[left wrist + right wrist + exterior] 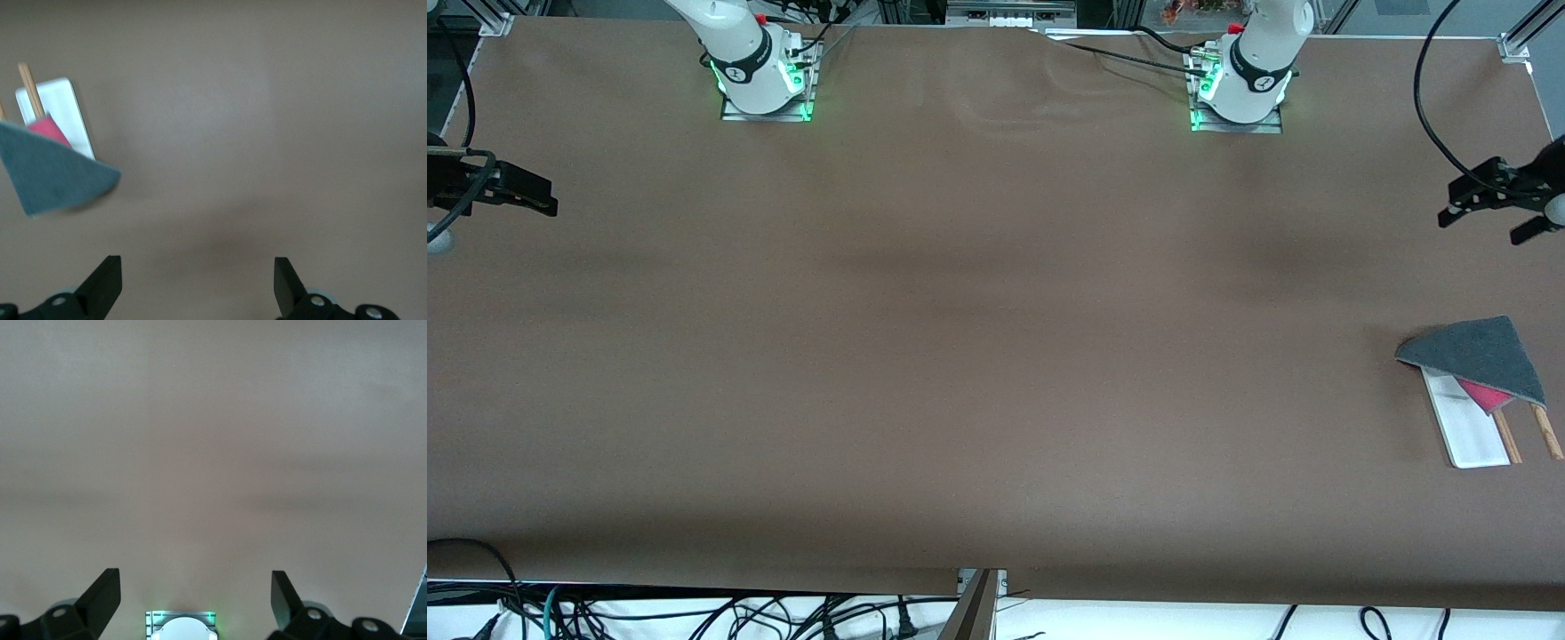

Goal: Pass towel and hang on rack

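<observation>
Desk point(960, 356): broad flat surface under a matte brown covering, faintly rippled near the arm bases; cables hang at its nearer edge.

Rack point(1476, 436): flat white rectangular base with rounded corners, smooth and slightly glossy, standing at the left arm's end of the desk. Two thin light wooden rods point(1545, 431) stick out from under a cloth, round and straight. Their other ends and any crossbar are covered by cloth and cannot be made out. In the left wrist view the base point(63, 113) shows as a pale slab, one rod point(31, 89) plain, the second cut off at the frame edge.

Towel point(1480, 354): small fuzzy cloth draped over the top of the rack, falling in a triangular shape. Outer face dark grey, napped; a wedge of bright pink point(1483, 394) shows underneath, over the rack's base. Left wrist view gives the same grey triangle point(53, 170) with a pink patch, part of it cut off by the frame.

Left gripper point(1489, 209): black, held in the air over bare desk, farther from the front camera than the rack; jaws spread wide and empty, as its own wrist view point(198, 283) confirms.

Right gripper point(503, 188): black, partly cut off, over the right arm's end of the desk, well apart from the rack; jaws wide, empty point(195, 600).
</observation>
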Available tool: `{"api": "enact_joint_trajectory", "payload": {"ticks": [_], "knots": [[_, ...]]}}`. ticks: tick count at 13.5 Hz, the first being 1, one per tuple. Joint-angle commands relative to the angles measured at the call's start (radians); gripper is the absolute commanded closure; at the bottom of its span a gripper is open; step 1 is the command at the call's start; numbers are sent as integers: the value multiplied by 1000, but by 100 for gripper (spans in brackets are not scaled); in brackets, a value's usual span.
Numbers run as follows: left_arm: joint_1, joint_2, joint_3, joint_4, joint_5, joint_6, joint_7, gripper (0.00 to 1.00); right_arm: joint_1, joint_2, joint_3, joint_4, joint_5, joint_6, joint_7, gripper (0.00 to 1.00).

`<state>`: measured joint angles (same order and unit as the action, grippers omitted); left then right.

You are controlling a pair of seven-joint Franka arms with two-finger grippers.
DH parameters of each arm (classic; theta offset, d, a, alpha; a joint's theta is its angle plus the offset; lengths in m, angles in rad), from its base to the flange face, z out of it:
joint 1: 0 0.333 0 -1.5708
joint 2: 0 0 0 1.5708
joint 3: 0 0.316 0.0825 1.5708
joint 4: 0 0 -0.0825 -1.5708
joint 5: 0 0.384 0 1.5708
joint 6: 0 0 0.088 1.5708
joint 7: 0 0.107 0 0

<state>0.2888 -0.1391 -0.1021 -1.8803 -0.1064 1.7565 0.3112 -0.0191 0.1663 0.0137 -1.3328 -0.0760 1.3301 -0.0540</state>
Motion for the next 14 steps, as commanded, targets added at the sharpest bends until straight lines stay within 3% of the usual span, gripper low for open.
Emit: {"api": "enact_joint_trajectory", "payload": {"ticks": [1, 5, 14], "knots": [[-60, -49, 16, -29, 34, -28, -171, 0, 1, -4, 0, 1, 13, 4, 10, 0], [-94, -45, 15, -23, 88, -28, -245, 0, 2, -4, 2, 1, 12, 6, 11, 0], [-80, -16, 13, 6, 88, -22, -245, 0, 2, -1, 0, 1, 12, 11, 2, 0]]}}
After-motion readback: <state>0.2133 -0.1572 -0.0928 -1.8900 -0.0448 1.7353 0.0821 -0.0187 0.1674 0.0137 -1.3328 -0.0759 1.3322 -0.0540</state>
